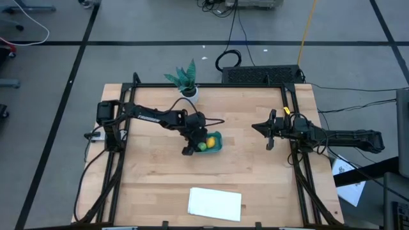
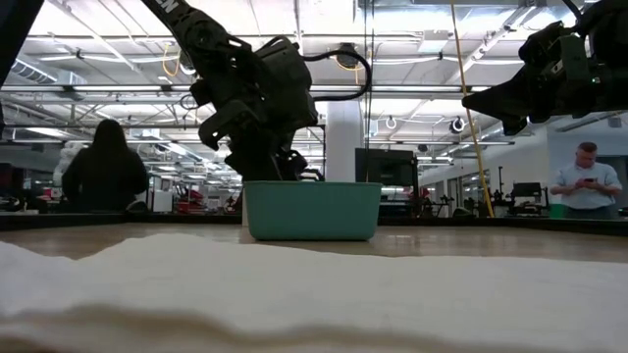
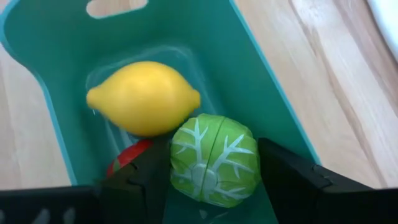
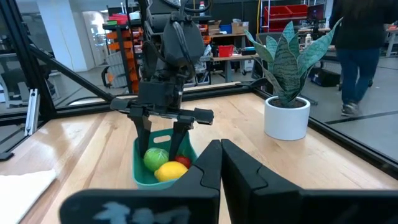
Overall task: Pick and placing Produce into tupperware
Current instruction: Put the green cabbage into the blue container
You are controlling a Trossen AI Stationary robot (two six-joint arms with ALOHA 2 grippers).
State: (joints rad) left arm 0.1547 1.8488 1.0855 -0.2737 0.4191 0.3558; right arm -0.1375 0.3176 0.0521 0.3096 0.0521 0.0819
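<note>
High view shows one teal tupperware (image 1: pixel 216 142) just left of the frame's centre on the wooden tabletop (image 1: pixel 255 185), with the left gripper (image 1: pixel 195 146) directly over its left end. Three pieces of produce lie inside the tupperware: one yellow lemon (image 3: pixel 143 98), one round green piece (image 3: pixel 214 160) with pale leaf veins, and one red piece (image 3: pixel 126 159) partly hidden beside the other two. In the left wrist view, the green piece sits between the two dark fingers (image 3: pixel 287 176) at the lower centre of the frame, the fingers spread moderately on either side of it; whether they press on it I cannot tell. The lemon lies just beyond the green piece, touching it, in the middle of the frame, and the red piece shows at the lower left beside one finger. The right gripper (image 1: pixel 268 137) hovers at the right of the high view, well apart from the tupperware, its fingers closed together with nothing between them. One potted plant (image 1: pixel 186 80) stands at the upper centre edge of the tabletop, and one white sheet (image 1: pixel 215 203) lies at the lower centre. Two people show in the room behind in the low view.
</note>
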